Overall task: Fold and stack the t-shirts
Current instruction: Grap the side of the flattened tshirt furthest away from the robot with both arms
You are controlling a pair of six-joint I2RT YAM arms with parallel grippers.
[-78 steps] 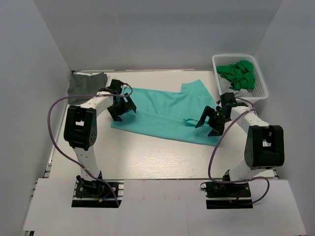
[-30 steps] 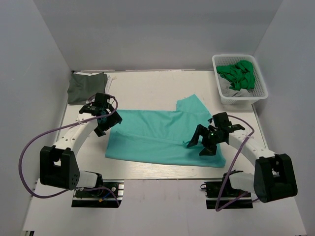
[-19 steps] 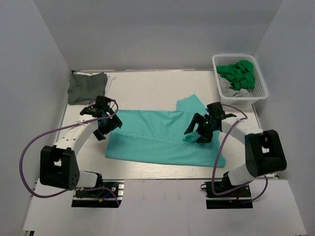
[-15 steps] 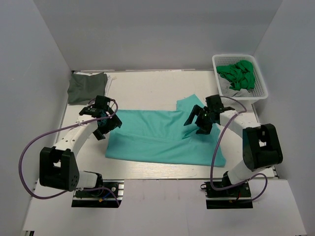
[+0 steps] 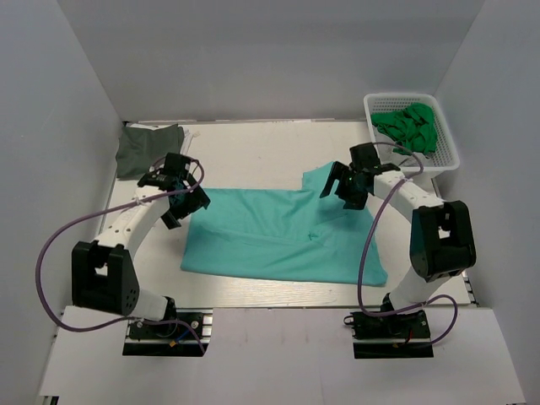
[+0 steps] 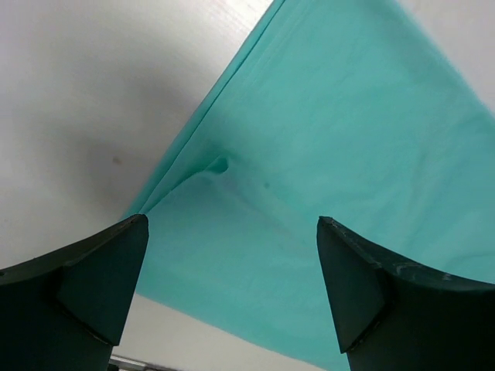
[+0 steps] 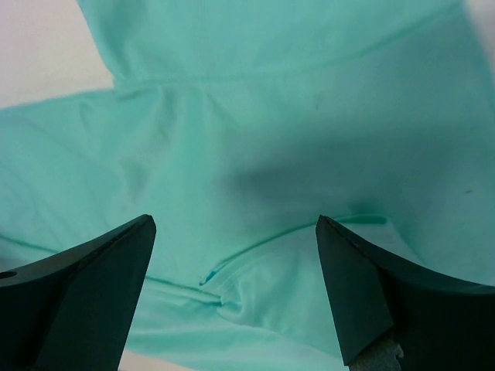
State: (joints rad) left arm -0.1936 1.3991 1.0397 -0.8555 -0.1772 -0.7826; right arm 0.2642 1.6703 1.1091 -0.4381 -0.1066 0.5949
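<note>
A teal t-shirt lies spread on the white table, one sleeve sticking out towards the back. It also fills the left wrist view and the right wrist view. My left gripper is open and empty over the shirt's left edge. My right gripper is open and empty over the sleeve; a hem fold lies between its fingers. A folded grey t-shirt lies at the back left corner.
A white basket with crumpled green garments stands at the back right. Grey walls close in the table on three sides. Purple cables loop off both arms.
Both arms dragged the teal shirt towards the near edge, then let go. The right gripper has moved back to the sleeve; the left gripper has lifted slightly at the left edge.
</note>
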